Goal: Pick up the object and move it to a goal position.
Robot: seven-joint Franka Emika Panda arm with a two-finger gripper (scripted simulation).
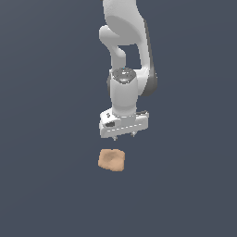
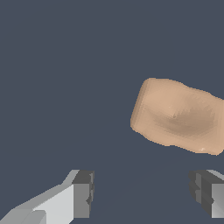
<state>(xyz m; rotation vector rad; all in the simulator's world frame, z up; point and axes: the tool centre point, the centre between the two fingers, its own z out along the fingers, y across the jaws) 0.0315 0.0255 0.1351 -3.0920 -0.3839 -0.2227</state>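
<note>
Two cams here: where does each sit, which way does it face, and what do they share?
Exterior view: off the arm, its exact spot unknown, facing the white arm, the open hand hanging above the tan block.
Wrist view: on the wrist, looking past the hand; both fingertips show with a wide gap, the block beyond them, off to one side.
Shared: the block, the hand's fingertips and the plain dark floor.

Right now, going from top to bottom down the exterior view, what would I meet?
Arm → claw, open and empty → a gap of bare background → tan-orange block, lying apart from the claw and slightly toward the exterior view's left of it.
</note>
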